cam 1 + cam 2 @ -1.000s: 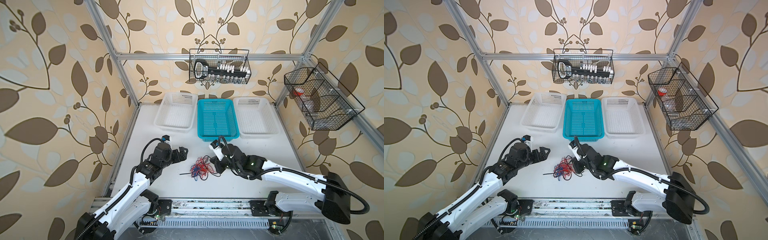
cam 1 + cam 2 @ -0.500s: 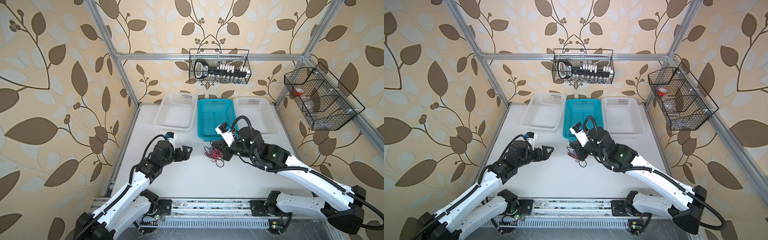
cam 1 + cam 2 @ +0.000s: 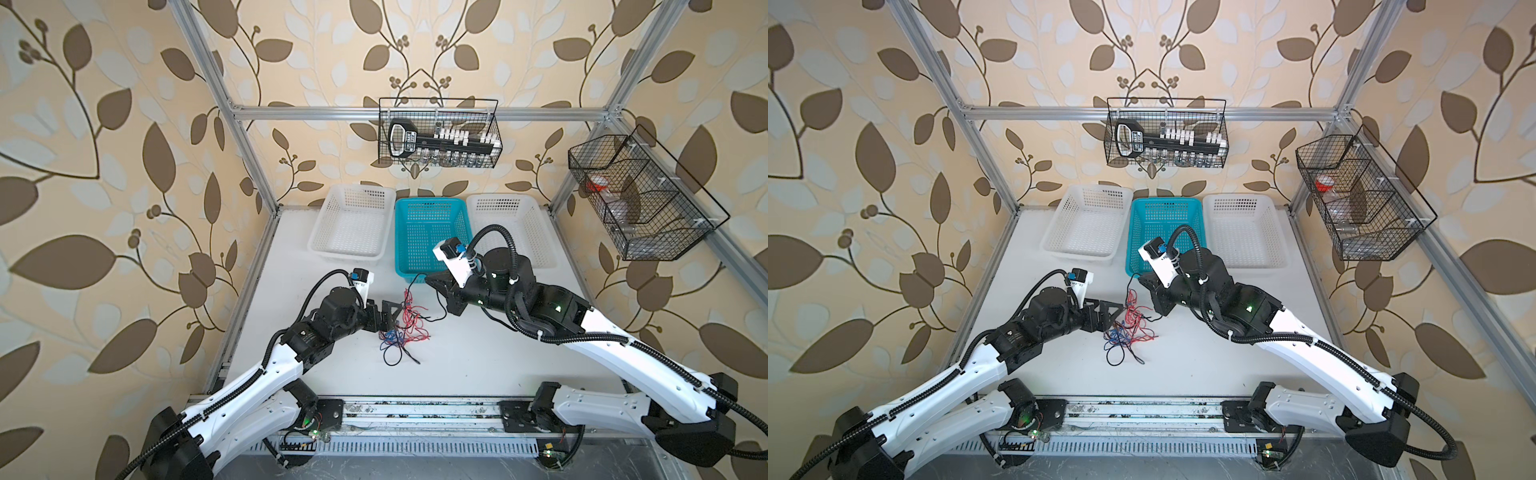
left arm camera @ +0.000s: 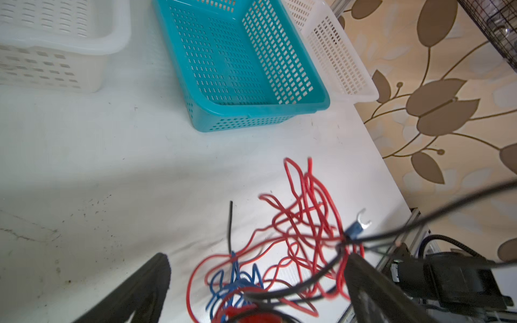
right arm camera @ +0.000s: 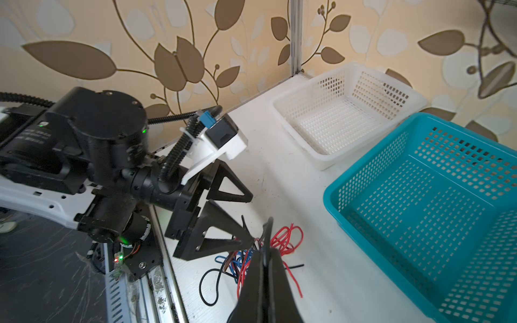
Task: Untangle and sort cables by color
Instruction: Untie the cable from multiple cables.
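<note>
- Cables (image 3: 405,328): red, blue and black tangle on white table (image 3: 478,365), centre, just near of teal basket (image 3: 432,203)
- Left gripper (image 3: 395,319): spread wide, at tangle's left edge
- Right gripper (image 5: 268,226): pressed together, pinching black cable (image 4: 436,214)

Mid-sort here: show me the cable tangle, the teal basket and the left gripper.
cable tangle (image 3: 409,322), in a top view, on the red loops.
teal basket (image 3: 428,202), in a top view, on its far rim.
left gripper (image 5: 251,219), right wrist view, midway between its open fingertips.
</note>
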`<state>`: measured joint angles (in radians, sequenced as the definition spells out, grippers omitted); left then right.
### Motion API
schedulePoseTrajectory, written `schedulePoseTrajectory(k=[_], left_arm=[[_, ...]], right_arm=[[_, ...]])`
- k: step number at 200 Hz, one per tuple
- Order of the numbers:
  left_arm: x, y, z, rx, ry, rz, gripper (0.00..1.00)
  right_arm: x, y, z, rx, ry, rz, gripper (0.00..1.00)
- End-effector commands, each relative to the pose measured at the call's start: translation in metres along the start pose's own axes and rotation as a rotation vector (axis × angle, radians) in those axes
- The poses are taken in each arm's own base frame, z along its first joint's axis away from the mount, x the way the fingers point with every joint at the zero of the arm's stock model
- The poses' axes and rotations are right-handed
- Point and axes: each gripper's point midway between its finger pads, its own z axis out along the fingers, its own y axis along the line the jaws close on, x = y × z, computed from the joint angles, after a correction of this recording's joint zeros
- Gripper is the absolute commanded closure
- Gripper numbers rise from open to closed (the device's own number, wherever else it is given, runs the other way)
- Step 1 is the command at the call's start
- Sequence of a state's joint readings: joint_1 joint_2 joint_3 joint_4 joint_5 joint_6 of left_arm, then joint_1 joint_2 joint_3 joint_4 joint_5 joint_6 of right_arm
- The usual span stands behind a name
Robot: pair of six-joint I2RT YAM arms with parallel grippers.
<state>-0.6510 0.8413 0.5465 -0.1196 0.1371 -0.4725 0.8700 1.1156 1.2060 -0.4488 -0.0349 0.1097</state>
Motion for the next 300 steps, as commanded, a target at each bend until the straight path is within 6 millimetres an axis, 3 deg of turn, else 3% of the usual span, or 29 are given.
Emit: schedulePoseTrajectory(k=[1,49,144,200,234,300], left_arm=[[-0.014,-0.003,-0.006,-0.013,-0.085,0.055,0.01],[-0.004,0.003,0.001,-0.021,-0.072,0.054,0.01],[-0.004,0.009,0.027,-0.067,-0.056,0.089,0.01],[0.004,-0.017,0.02,0.03,-0.056,0.152,0.02],[0.008,-0.033,0.021,0.085,-0.06,0.177,0.03],[0.014,-0.042,0.037,0.108,-0.035,0.165,0.1]], right_arm=[[-0.007,-0.017,-0.001,0.071,-0.026,-0.018,1.0],[0.002,-0.026,0.008,0.088,0.0,-0.021,1.0],[-0.017,-0.001,-0.008,-0.044,-0.056,-0.056,1.0],[-0.024,-0.011,-0.005,0.009,-0.084,-0.029,1.0],[-0.023,-0.006,0.0,-0.018,-0.076,-0.02,1.0],[-0.027,-0.002,-0.001,-0.04,-0.093,-0.01,1.0]])
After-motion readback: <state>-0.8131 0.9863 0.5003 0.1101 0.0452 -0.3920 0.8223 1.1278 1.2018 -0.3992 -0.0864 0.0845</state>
